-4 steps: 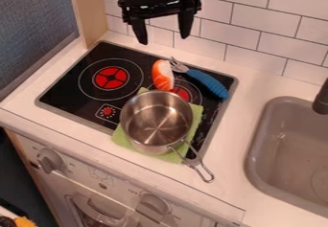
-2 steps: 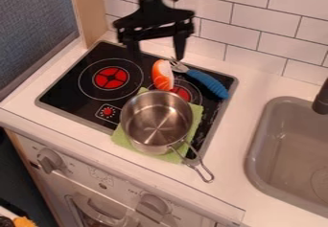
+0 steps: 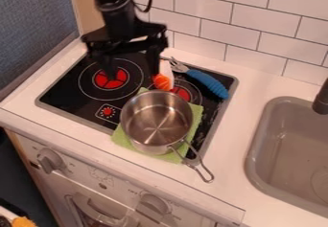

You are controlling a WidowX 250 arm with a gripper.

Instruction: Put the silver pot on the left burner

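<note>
The gripper [image 3: 133,72] has its fingers [image 3: 153,62] apart; nearer the camera than them, the upright silver pot [image 3: 156,121] points its handle toward the camera, to the lower right.

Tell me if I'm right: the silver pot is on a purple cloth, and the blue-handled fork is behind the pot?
Almost: the camera view shows the cloth under the silver pot is green, not purple. The blue-handled fork is behind the pot.
</note>
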